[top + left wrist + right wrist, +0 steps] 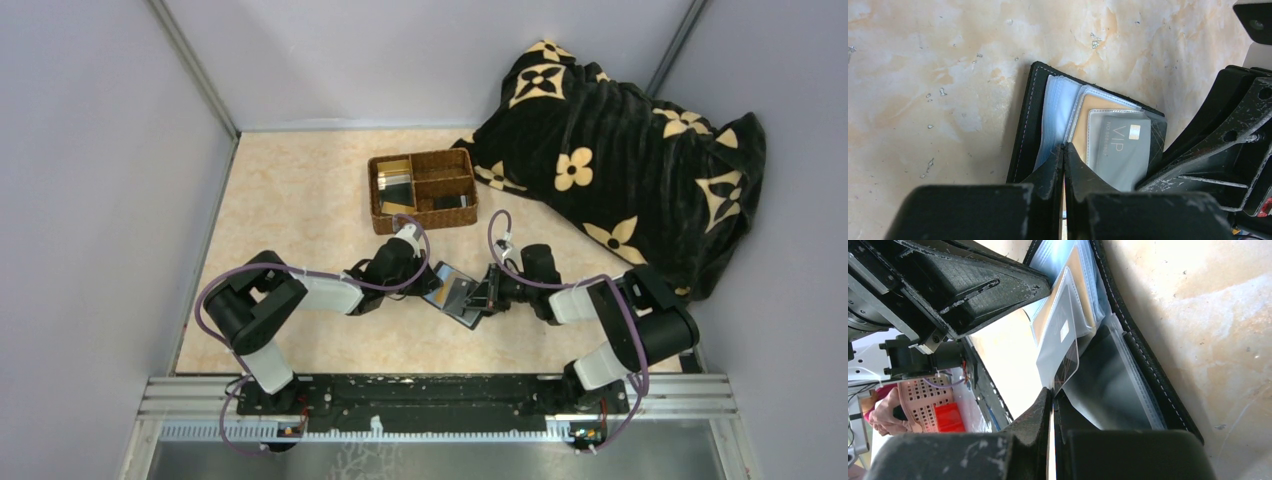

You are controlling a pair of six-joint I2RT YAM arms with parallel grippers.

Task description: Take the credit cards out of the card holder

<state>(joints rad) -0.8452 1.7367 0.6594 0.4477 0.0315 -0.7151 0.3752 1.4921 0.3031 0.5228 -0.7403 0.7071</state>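
Left arm (300,290): elbow folded back over the near-left part of the table (300,200), forearm reaching right and low toward the centre. The left gripper (1063,152) is clenched. Its fingers meet tip to tip on the left end of the card holder (1025,125), where the clear sleeves begin.

Right arm (600,300): elbow folded at the near right, forearm reaching left and low, so the two wrists face each other across the holder. The right gripper (1052,397) is also clamped together, with only a thin line between the fingers. The lower corner of the grey card (1123,150) runs into its tips, so the grip appears to be on that card. In the right wrist view the card stands tilted up off the holder's page.

Card holder: lies open on the table between the two grippers, black cover down and sleeves up. The grey card, marked VIP, overlaps a gold card (1098,107) that sits in a sleeve beneath it.

Behind the holder stands a wicker tray (425,155) with divided compartments. Loose cards (397,185) lie in its left compartments and a dark one in the right front compartment.

A black blanket (620,150) with cream flowers is heaped at the far right, touching the tray's right corner
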